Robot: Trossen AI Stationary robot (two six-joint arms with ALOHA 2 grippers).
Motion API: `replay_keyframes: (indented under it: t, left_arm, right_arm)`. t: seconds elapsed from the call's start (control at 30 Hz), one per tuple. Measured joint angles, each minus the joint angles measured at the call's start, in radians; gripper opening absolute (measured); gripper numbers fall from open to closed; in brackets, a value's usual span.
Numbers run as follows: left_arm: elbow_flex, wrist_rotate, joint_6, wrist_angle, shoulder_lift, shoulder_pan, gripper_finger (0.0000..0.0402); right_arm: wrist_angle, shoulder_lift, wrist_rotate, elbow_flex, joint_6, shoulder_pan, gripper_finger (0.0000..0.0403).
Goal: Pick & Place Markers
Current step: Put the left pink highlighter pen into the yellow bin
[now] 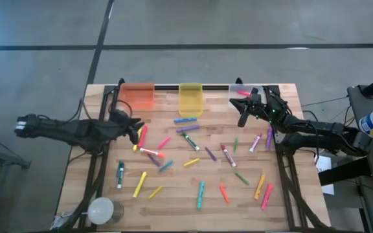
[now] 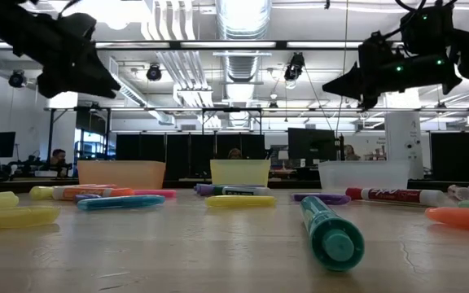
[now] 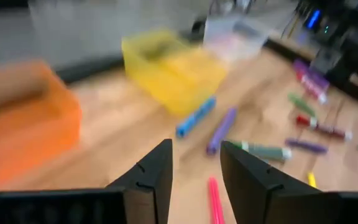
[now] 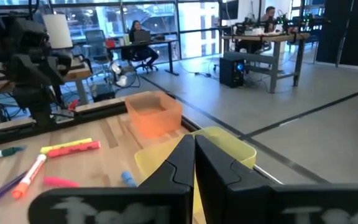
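Readable text on a red marker: "EXPO".

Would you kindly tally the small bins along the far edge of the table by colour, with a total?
orange bin: 1
yellow bin: 1
clear bin: 1
Total: 3

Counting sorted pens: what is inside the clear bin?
A pink marker shows in the clear bin; the right gripper, shut, hangs over its right part, so anything there is hidden.
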Motion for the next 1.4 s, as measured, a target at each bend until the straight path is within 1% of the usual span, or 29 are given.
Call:
replay_keyframes:
  t: [0.1,0.2,0.43,0.67,0.83,0.97,1.13,1.2,1.4]
  left_arm:
    - [0.03,0.052,-0.09,-0.083,0.063,0.0,0.0128]
    - [0.036,0.079,-0.131,-0.114,0.123,0.0,0.0128]
    - [0.036,0.089,-0.145,-0.127,0.228,0.0,0.0128]
    - [0.036,0.1,-0.154,-0.118,0.285,0.0,0.0128]
    - [0.036,0.103,-0.163,-0.079,0.337,0.0,0.0128]
    - [0.036,0.103,-0.166,-0.08,0.392,0.003,0.0128]
    - [0.036,0.102,-0.192,-0.081,0.463,0.045,0.0128]
    - [0.036,0.102,-0.192,-0.081,0.489,0.075,0.0128]
    - [0.036,0.102,-0.185,-0.079,0.543,0.171,0.0129]
  right_arm:
    - [0.014,0.0,0.0,0.001,0.0,0.0,0.0008]
    - [0.008,0.0,0.0,0.017,0.0,0.0,0.0008]
    - [-0.005,0.001,-0.001,0.026,0.0,0.004,0.0008]
    - [-0.046,0.002,0.0,0.02,0.016,0.031,0.0008]
    - [-0.046,0.002,0.0,0.02,0.036,0.072,0.0008]
    - [-0.047,0.002,0.0,0.02,0.038,0.12,0.0008]
    - [-0.054,0.002,0.007,0.019,0.043,0.191,0.0008]
    - [-0.054,0.002,0.037,0.019,0.044,0.227,0.0008]
    - [-0.07,0.002,0.192,0.018,0.034,0.328,0.0008]
